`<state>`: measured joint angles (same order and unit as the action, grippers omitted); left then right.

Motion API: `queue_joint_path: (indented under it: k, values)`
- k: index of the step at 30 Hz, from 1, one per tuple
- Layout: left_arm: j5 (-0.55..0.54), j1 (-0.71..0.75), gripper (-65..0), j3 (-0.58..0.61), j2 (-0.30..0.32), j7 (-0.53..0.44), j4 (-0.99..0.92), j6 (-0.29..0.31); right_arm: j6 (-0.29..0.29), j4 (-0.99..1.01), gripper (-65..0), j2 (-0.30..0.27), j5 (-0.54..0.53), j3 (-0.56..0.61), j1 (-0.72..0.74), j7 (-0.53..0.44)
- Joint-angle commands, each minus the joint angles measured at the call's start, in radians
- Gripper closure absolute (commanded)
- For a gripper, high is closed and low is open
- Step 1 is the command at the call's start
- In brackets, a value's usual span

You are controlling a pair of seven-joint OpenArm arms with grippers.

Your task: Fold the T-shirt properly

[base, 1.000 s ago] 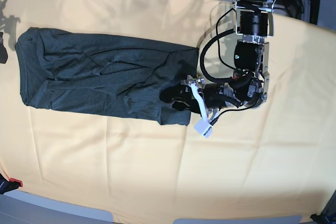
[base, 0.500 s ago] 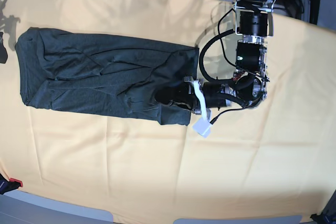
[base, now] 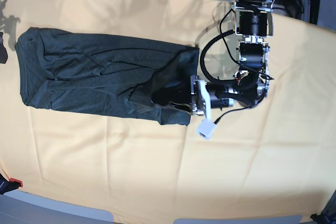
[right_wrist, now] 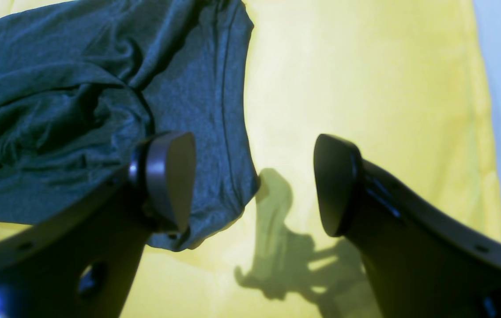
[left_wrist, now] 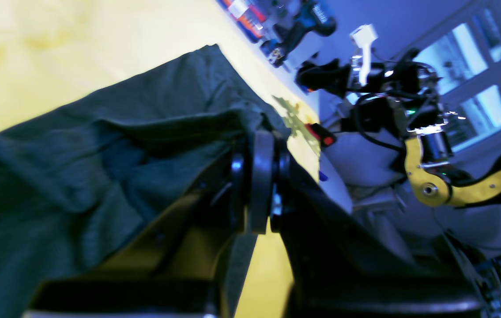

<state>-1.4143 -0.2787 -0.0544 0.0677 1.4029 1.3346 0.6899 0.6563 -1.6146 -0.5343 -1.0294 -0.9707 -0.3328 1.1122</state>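
While left gripper pinches shut on T-shirt edge, shirt lies flat on yellow cloth. Best way: lift slow, keep hem tight, pull straight across, no bunching. Right gripper wide open, holds nothing, hangs above shirt's other end.

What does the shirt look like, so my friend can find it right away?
Look at the big yellow-orange cloth covering the table. On its upper left lies the T-shirt, a long, wrinkly rectangle. It is the only dark charcoal-green thing there, and the left claw is shut on its right end.
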Motion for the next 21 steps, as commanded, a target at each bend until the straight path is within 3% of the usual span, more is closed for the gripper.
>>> queue_joint_path:
  k: [1,8,9,13,15,19,21]
  values:
    - [-0.027,-0.008,0.0,0.019,-0.011,-0.007,0.016,0.008,0.006,-0.013,-43.2,-0.026,-0.018,-0.010,0.003,-0.016]
    - [0.003,0.023,0.0,0.163,-0.017,-0.007,0.016,0.008,0.006,-0.013,-43.2,-0.026,-0.018,-0.010,0.003,-0.016]
    - [0.004,0.023,-2.3,0.179,-0.018,-0.007,0.016,0.008,0.006,-0.013,-43.2,-0.026,-0.018,-0.010,0.003,-0.016]
    - [-0.002,0.017,-32.9,0.229,-0.018,-0.019,0.016,0.008,0.006,-0.013,-43.2,-0.026,-0.018,-0.010,0.003,-0.016]
    - [-0.009,0.012,-40.5,0.230,-0.018,-0.018,0.016,0.008,0.006,-0.013,-43.2,-0.026,-0.018,-0.010,0.003,-0.016]
    - [-0.014,-0.008,-38.2,0.185,-0.018,-0.018,0.016,0.008,0.006,-0.013,-43.2,-0.026,-0.018,-0.010,0.003,-0.015]
    - [-0.013,-0.022,-24.0,0.133,-0.018,-0.018,0.016,0.008,0.006,-0.013,-43.2,-0.026,-0.018,-0.010,0.003,-0.015]
